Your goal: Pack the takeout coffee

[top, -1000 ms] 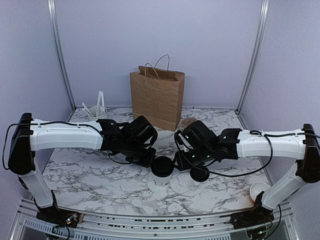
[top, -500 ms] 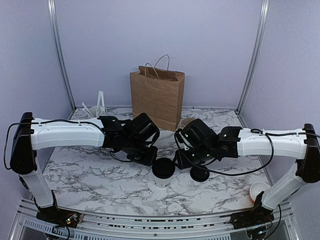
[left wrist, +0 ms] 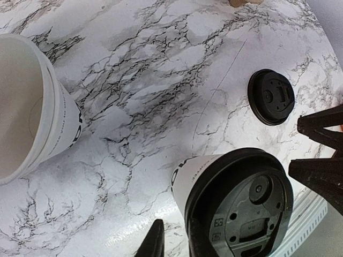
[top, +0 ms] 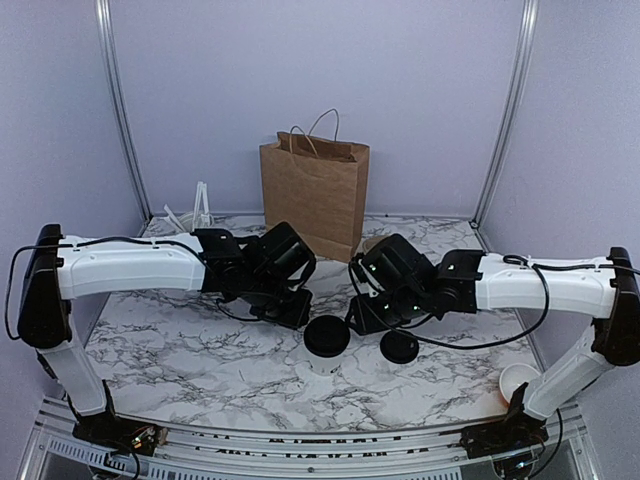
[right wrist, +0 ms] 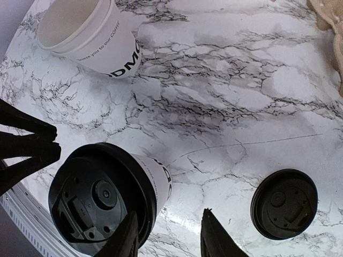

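The takeout coffee (top: 327,340) stands on the marble table (top: 200,350), near the front and in the middle. It is a white cup with black letters, and its black lid is on.

The two arms reach in from the sides and meet just above it. The left pincer (top: 293,312) hangs just beside the cup on its left. Its fingers (left wrist: 153,242) are a little bit apart and hold nothing. The right pincer (right wrist: 170,214) hangs on the other side. Its fingers (right wrist: 213,238) are spread wider, with the edge of the cup's lid and bare table showing between them. It holds nothing too.

A loose black lid (top: 399,347) lies flat on the table, just to the right of the coffee. A white cup with no lid (right wrist: 88,33) sits farther off on the left. A brown paper bag (top: 315,195) with handles stands upright at the back of the table.
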Motion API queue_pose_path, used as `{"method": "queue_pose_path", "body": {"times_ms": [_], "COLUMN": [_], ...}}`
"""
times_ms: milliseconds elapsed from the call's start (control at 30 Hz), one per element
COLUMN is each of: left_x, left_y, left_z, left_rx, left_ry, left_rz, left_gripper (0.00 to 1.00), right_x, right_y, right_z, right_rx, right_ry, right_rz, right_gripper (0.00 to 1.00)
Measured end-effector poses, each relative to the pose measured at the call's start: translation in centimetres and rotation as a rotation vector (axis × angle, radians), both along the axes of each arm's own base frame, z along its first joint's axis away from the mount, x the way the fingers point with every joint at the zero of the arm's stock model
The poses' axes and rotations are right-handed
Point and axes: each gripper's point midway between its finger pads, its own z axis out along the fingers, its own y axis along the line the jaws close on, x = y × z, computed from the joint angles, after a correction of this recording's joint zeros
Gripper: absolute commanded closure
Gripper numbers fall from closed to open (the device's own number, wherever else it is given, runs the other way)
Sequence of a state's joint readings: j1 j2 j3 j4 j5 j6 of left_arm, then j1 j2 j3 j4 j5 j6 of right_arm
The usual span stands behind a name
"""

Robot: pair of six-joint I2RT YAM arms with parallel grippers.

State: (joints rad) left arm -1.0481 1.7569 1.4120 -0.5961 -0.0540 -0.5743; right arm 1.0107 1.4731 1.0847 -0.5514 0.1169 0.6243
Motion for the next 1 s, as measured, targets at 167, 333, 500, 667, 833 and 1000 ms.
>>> {"method": "queue_pose_path", "body": {"times_ms": [167, 333, 500, 667, 833, 1000], "left_x": [-0.2, -1.6, -4.4, -6.3, -6.9, -6.7], "left_y": [0.5, 1.6, 1.5, 0.5, -0.3, -0.9], "left_z": [1.2, 2.0, 1.7, 1.6, 1.4, -0.2], "left_rx": [-0.021, -0.038, -0.048, -0.063, -0.075, -0.045], "left_ry": [-0.012, -0.011, 0.011, 0.028, 0.034, 0.047], "left_rz": [0.002, -0.017, -0.079, -0.135, -0.159, -0.169], "left_gripper": [0.80, 0.79, 0.79, 0.78, 0.78, 0.78], "right_x": [0.4, 1.1, 1.8, 2.4, 2.4, 2.4], "right_y": [0.1, 0.2, 1.0, 2.3, 2.9, 3.1], "right_z": [0.7, 1.6, 3.1, 3.8, 2.5, 2.0], "right_rx": [0.004, 0.046, 0.082, 0.102, 0.089, 0.087], "right_ry": [-0.020, -0.024, -0.051, -0.065, -0.040, -0.027], "right_rz": [0.025, 0.105, 0.216, 0.288, 0.321, 0.327], "right_gripper": [0.59, 0.56, 0.56, 0.56, 0.58, 0.58]}}
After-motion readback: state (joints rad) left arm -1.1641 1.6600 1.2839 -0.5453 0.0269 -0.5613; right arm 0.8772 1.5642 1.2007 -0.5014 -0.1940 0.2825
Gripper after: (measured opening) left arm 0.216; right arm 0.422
